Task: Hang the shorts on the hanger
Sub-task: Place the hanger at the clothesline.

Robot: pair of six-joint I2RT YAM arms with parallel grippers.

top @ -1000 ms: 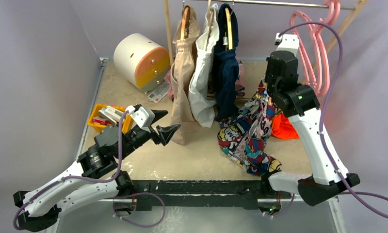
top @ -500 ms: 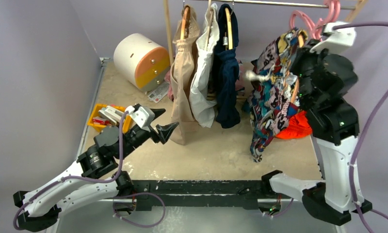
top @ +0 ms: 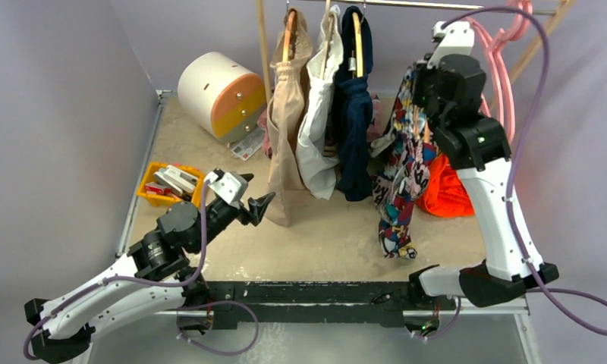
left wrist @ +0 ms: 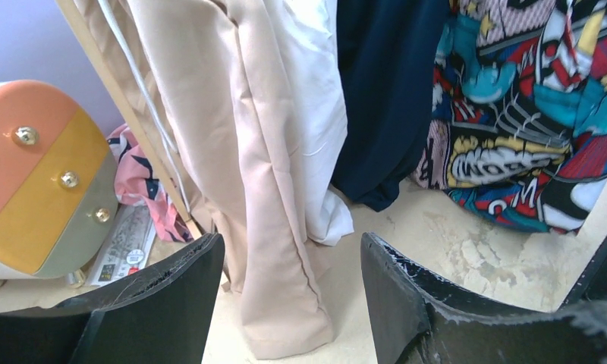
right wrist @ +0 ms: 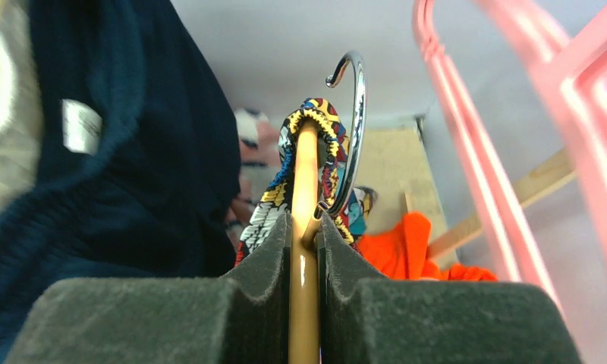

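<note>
1. Where the tabletop (top: 323, 243) meets its left edge sits a yellow bin (top: 147, 193) holding small white and red items (top: 171, 180); what they are cannot be told. At the far left corner lies a round white drawer box (top: 221, 92) on its side, its three fronts orange, yellow and pale green.
2. From the top view, the shorts (top: 403, 171) hang in a long fold from the raised right arm near the far right corner, beside the navy garment (top: 353, 129) on the rail (top: 437, 6), their lower end just above the tabletop. An orange garment (top: 445, 189) lies behind them, by the right edge. The hanger itself is hidden in this view.
3. Only the right wrist view shows the hanger (right wrist: 304, 182): its peach stem runs up between the foam pads, the shorts' gathered waistband is draped over its top, and the silver hook (right wrist: 353, 129) curves free above, with pink hangers (right wrist: 467, 152) to the right.
4. The left wrist view shows a pink patterned cloth (left wrist: 145, 178) on the tabletop between the drawer box and a beige garment (left wrist: 262, 189).
5. The right gripper (right wrist: 304, 224) is pressed together on the hanger's stem.
6. The left gripper (top: 259, 189) hovers over the near left part of the tabletop, jaws spread wide and empty, pointing at the beige garment and touching nothing.
</note>
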